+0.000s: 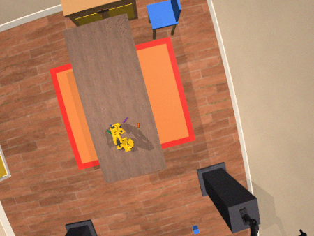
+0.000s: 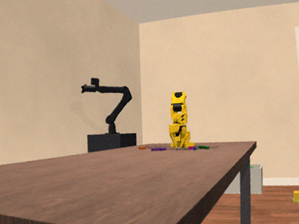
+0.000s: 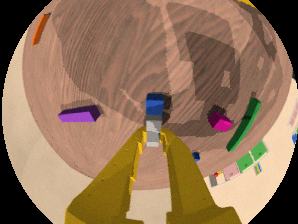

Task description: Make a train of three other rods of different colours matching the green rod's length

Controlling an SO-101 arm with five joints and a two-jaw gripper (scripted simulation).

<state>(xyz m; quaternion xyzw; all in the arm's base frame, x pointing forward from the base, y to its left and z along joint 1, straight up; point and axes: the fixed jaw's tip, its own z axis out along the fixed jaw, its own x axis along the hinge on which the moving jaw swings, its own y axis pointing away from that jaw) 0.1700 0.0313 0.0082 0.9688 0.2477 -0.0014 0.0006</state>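
My gripper point(image 3: 153, 140) is shut on the grey rod point(image 3: 153, 125), which juts forward from between the fingertips. A blue rod point(image 3: 154, 105) lies just beyond the grey rod's far end; whether they touch is hard to tell. A second small blue rod point(image 3: 196, 157) lies right of the fingers. The magenta rod point(image 3: 220, 122) point(image 2: 191, 147) lies to the right, with the green rod point(image 3: 244, 125) point(image 2: 204, 147) farther right. The purple rod point(image 3: 79, 115) point(image 2: 159, 149) point(image 1: 125, 120) lies to the left. The orange rod point(image 3: 41, 30) point(image 2: 142, 148) point(image 1: 138, 125) lies at the far left.
The yellow arm point(image 1: 116, 134) point(image 2: 179, 121) stands on the brown table point(image 1: 108, 77) point(image 2: 100, 189) and casts shadows over it. A black arm point(image 2: 116, 90) stands on a dark pedestal behind the table. A blue chair point(image 1: 162, 15) is beside the table's far end.
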